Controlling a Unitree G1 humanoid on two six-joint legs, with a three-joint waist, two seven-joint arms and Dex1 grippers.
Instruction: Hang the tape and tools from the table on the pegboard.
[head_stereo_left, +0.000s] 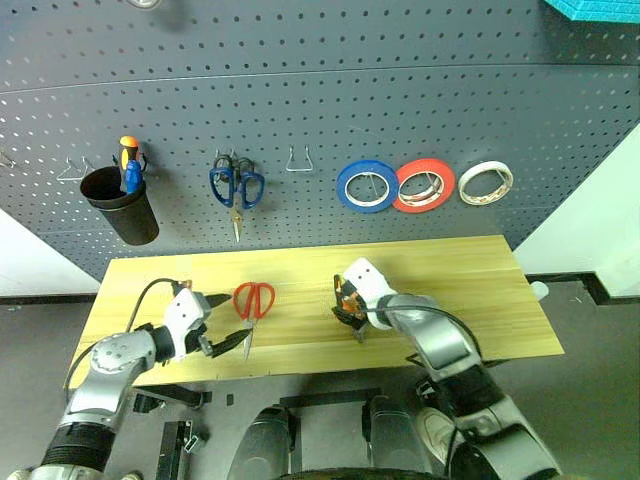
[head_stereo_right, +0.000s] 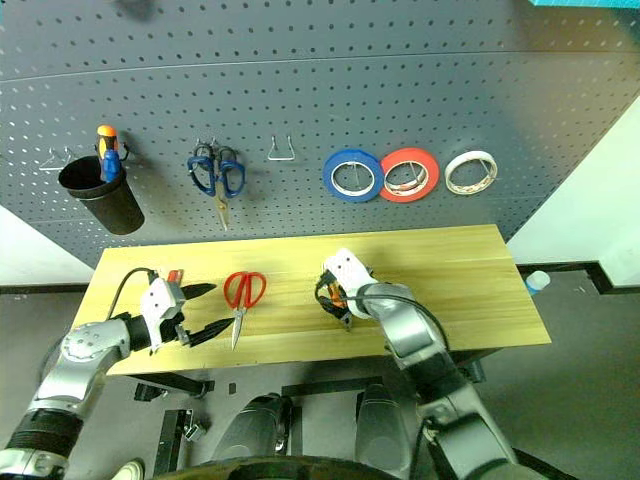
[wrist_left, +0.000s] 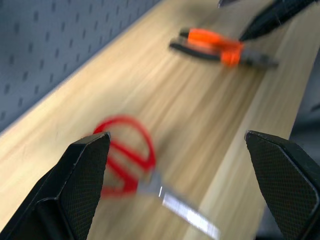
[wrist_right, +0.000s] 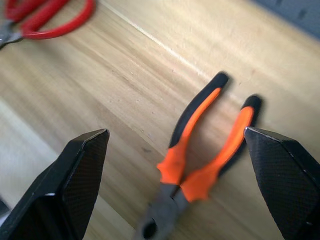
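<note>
- Pegboard (head_stereo_left: 300, 90) rises behind the table, dark grey and dotted with holes; on its hooks hang a black cup (head_stereo_left: 122, 205) with a screwdriver (head_stereo_left: 129, 165) in it, blue scissors (head_stereo_left: 236, 186), a blue roll (head_stereo_left: 367, 186), a red roll (head_stereo_left: 424, 185) and the tape (head_stereo_left: 486, 183), which hangs furthest right, well away from both my hands.
- Table (head_stereo_left: 480, 290) of pale yellow wood runs below the board, and three tools lie flat on it.
- My right gripper (head_stereo_left: 353, 322) hangs over the middle of the table with its fingers (wrist_right: 80, 180) spread wide and gripping nothing.
- My left gripper (head_stereo_left: 222, 322) sits low over the left part of the table, near the front edge, its fingers (wrist_left: 82, 180) also wide apart and empty.
- Red scissors (head_stereo_left: 253, 303) lie just to the right of my left gripper, handles toward the board and blades toward the front edge; in the left wrist view they sit just ahead of its fingers, untouched.
- Pliers (wrist_right: 200, 150) lie directly under my right gripper, between its two open fingers, handles spread toward the board and nose toward me; I cannot tell whether the fingertips touch them.
</note>
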